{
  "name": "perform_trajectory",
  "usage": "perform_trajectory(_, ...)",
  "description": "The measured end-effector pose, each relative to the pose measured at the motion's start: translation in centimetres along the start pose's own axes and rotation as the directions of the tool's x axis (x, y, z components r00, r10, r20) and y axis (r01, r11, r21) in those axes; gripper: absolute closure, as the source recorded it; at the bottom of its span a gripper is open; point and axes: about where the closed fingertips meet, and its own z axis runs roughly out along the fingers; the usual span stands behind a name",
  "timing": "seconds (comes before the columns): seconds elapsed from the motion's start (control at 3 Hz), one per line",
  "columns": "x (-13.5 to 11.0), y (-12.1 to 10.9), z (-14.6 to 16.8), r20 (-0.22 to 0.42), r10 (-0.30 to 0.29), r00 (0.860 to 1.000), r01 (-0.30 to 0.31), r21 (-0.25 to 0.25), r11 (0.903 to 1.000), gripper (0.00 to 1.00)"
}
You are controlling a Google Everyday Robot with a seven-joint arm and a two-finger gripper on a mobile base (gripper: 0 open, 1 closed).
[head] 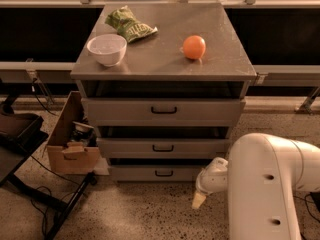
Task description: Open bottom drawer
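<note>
Tool [199,200] sits low over the speckled floor [145,216], at the end of the white arm [272,184], tip pointing down. Wide or narrow: cannot tell.

Bottom drawer [135,173] lies just up and left of the tool, not touching it. Its front looks closed and its dark handle [164,173] is untouched.

Above it are the middle drawer [130,147] and top drawer [125,111].

On the bench [165,59], well above the tool: white bowl [107,49], green packet [129,25], orange [194,47].

Cardboard box [72,151] on the floor, well left of the tool.
</note>
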Motion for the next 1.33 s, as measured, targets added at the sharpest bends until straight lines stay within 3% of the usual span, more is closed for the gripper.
perform_trajectory(0.67,-1.5,-1.9,5.6,-0.065,-0.092,0.994,0.092,-0.002,0.9958,0.00)
perform_trajectory(1.33,-2.3,-5.0,8.5,-0.159,-0.181,0.970,0.186,0.015,0.9824,0.00)
